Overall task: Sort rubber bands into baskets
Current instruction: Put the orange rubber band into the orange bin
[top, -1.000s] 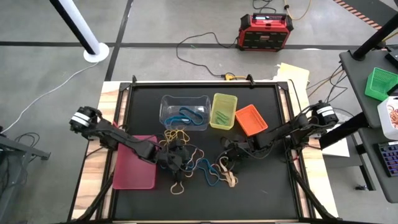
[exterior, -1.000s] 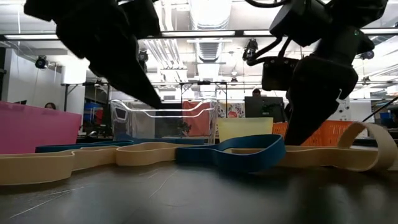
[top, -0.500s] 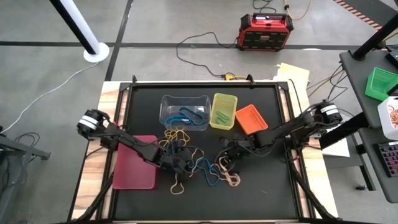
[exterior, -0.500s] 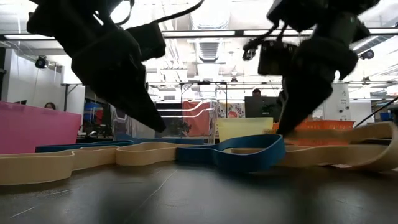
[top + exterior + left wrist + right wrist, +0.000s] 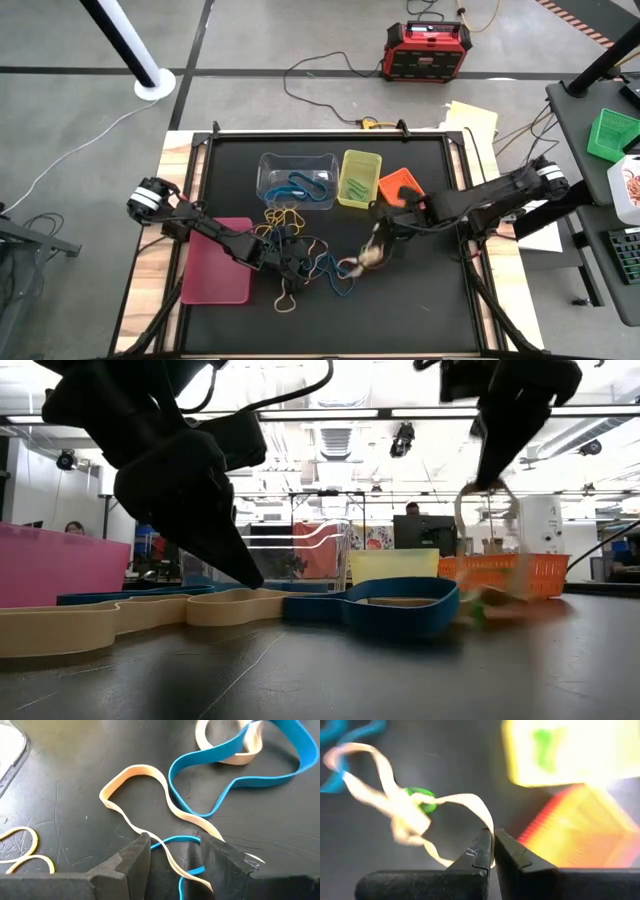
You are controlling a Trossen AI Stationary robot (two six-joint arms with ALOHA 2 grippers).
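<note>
Several rubber bands, tan, blue and yellow, lie loose on the black mat (image 5: 300,262). The clear tub (image 5: 297,180), yellow-green bin (image 5: 359,178) and orange bin (image 5: 404,192) stand at the far middle. The pink tray (image 5: 217,262) lies at the left. My left gripper (image 5: 292,265) is open and low over the pile. Its fingers stand on either side of a tan band (image 5: 150,800) and a thin blue band (image 5: 186,870). My right gripper (image 5: 378,218) is shut on a bunch of tan bands (image 5: 365,252), near the orange bin. My right gripper pinches one tan band's loop (image 5: 485,822) between its two fingertips, from above and pointing down. The tangled tan bunch, with a green band (image 5: 420,800) caught in it, hangs below the fingers. Its blurred lower end (image 5: 490,605) is close to the mat.
A wide blue band (image 5: 395,605) and a long tan band (image 5: 120,615) lie at the near side in the low view. Blue bands lie in the clear tub, green ones in the yellow-green bin. A green crate (image 5: 612,135) stands on a side table at the right.
My right gripper has risen and gone toward the orange bin, still shut, drawing the tan bunch up off the mat. The bunch now hangs and swings below it. My left gripper has come down a little toward the near edge, onto the pile.
</note>
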